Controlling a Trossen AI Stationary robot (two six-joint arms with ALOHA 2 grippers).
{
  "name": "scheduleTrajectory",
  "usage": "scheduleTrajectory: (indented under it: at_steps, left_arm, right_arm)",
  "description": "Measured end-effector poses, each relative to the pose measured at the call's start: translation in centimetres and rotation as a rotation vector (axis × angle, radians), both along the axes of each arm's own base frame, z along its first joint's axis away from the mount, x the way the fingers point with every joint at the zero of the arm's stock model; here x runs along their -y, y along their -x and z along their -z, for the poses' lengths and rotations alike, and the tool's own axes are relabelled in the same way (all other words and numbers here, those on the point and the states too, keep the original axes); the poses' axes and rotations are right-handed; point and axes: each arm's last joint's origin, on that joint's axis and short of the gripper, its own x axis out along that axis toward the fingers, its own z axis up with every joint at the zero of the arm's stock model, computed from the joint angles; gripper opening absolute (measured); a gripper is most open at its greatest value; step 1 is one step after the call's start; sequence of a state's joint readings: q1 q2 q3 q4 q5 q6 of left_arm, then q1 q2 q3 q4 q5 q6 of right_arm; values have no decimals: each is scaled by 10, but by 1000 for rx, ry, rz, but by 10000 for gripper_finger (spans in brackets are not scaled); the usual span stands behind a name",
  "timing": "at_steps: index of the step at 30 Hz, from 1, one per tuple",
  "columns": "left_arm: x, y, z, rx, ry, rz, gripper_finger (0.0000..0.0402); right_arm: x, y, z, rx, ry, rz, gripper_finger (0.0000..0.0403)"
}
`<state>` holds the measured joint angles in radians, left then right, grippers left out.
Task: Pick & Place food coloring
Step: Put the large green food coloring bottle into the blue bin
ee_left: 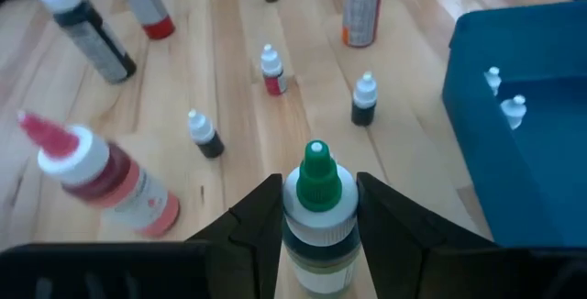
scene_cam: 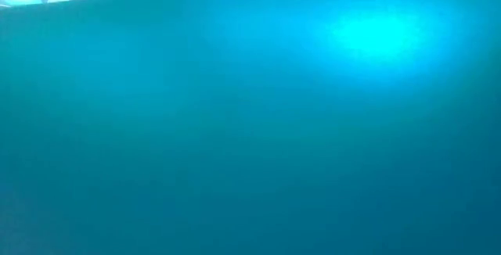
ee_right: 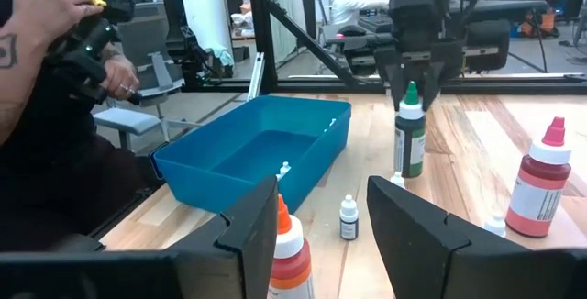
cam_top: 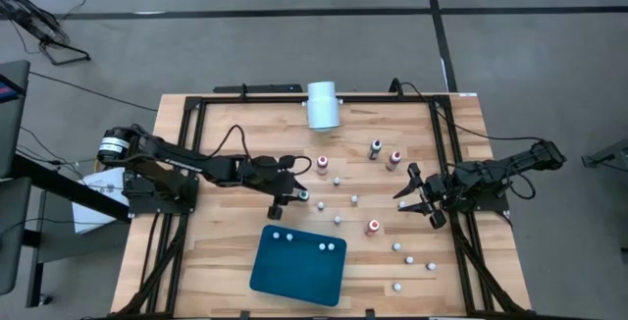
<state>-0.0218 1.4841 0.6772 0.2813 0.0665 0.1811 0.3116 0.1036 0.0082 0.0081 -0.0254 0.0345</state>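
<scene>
Green-capped food coloring bottle (ee_left: 317, 221) is being pinched by the left claw (ee_left: 316, 235) beside the blue tray (cam_top: 297, 266) holding four bottles, while many remain on the bench (cam_top: 226, 251) and the right claw (cam_top: 420, 194) is waiting spread.

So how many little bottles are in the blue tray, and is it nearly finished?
Not nearly. Four small bottles lie in the blue tray. The left tool is shut on a green-tipped bottle, lifted above the table in the right wrist view. The right tool waits open near an orange-capped bottle. Many bottles remain on the table.
</scene>
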Motion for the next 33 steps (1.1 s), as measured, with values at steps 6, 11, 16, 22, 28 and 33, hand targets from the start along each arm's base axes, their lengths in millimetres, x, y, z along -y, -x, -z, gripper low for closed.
scheduleTrajectory:
  at_steps: [6,11,16,22,28,33]
  left_arm:
    - [-1,5,8,23,12,-11,114]
    - [-1,10,14,33,12,-11,114]
    - [-1,12,16,33,14,-12,114]
    - [-1,12,16,33,41,-15,114]
    - [0,12,16,27,63,2,142]
    - [0,12,17,22,65,0,174]
  right_arm:
    - [0,0,0,0,0,0,159]
    - [0,0,0,0,0,0,159]
    - [0,0,0,0,0,0,159]
    - [0,0,0,0,0,0,159]
    - [0,0,0,0,0,0,159]
    - [0,0,0,0,0,0,159]
